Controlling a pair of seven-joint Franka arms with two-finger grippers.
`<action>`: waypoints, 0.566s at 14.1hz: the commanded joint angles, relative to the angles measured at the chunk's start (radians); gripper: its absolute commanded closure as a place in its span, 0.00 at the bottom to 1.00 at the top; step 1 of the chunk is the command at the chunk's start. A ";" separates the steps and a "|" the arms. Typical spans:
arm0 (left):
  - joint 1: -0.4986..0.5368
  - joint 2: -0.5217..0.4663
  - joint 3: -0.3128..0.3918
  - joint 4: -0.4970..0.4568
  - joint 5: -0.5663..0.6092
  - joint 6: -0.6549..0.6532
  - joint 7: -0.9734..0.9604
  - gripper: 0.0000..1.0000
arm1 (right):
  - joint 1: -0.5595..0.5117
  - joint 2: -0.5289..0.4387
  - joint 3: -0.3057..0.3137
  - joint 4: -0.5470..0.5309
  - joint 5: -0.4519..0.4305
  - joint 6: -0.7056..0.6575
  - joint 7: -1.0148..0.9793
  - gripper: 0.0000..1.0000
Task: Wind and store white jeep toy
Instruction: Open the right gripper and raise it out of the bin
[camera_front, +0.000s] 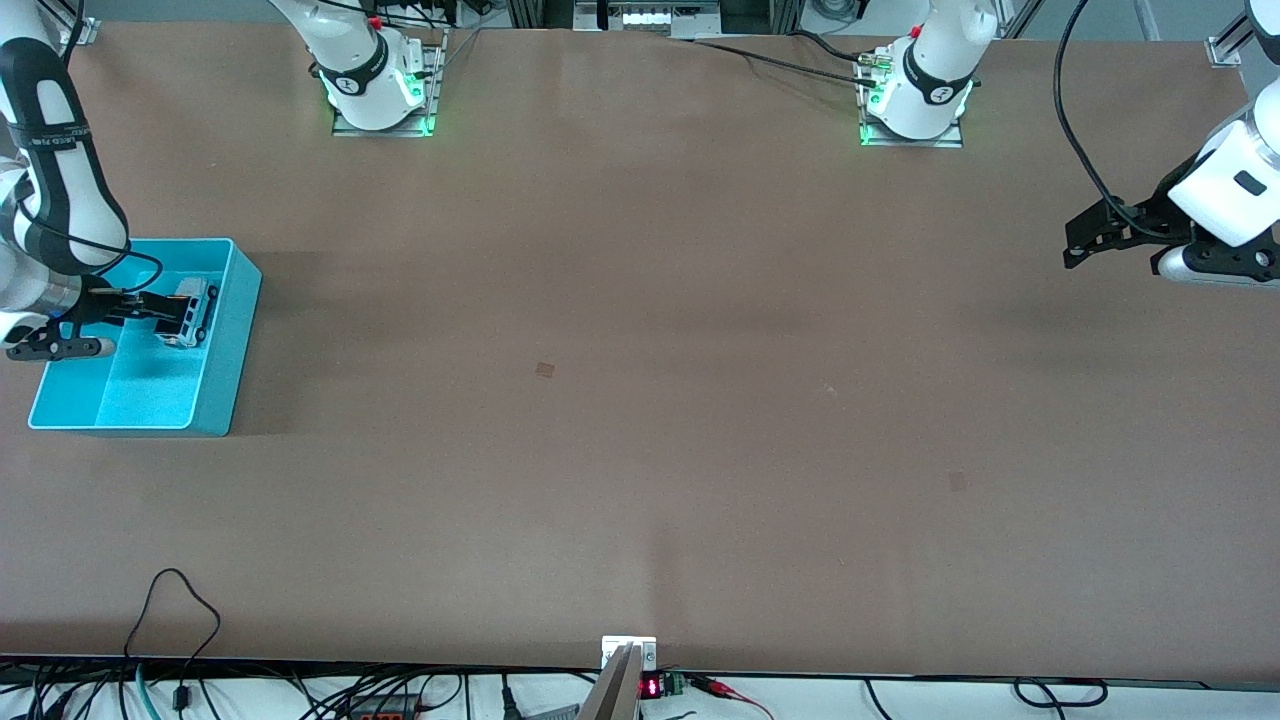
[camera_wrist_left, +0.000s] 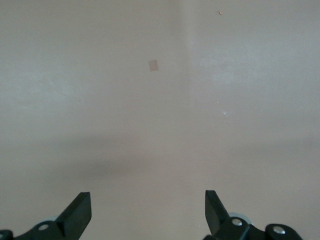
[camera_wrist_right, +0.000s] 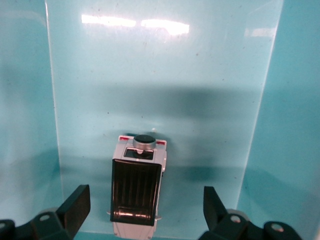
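Observation:
The white jeep toy (camera_front: 188, 312) with its black roof panel sits inside the turquoise bin (camera_front: 226, 392), close to the bin wall that faces the table's middle. My right gripper (camera_front: 165, 318) hangs open over the bin, and the jeep (camera_wrist_right: 137, 185) shows between its spread fingers with bare bin floor (camera_wrist_right: 150, 75) on either side, so neither finger touches it. My left gripper (camera_front: 1072, 243) waits open and holding nothing above the bare table at the left arm's end; in its wrist view the left gripper (camera_wrist_left: 148, 202) has only tabletop under it.
The bin stands at the right arm's end of the brown table (camera_front: 640, 450). A loose black cable (camera_front: 170, 600) loops onto the table edge nearest the front camera. Both arm bases (camera_front: 380, 85) (camera_front: 915, 100) stand along the edge farthest from that camera.

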 joint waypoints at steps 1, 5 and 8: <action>0.008 -0.001 -0.008 0.016 -0.011 -0.021 0.001 0.00 | 0.001 -0.020 0.013 0.086 -0.001 -0.141 -0.010 0.00; 0.008 -0.001 -0.008 0.016 -0.011 -0.021 0.001 0.00 | 0.038 -0.021 0.017 0.265 0.011 -0.338 0.085 0.00; 0.008 -0.001 -0.009 0.016 -0.011 -0.021 0.001 0.00 | 0.121 -0.023 0.022 0.356 0.019 -0.437 0.256 0.00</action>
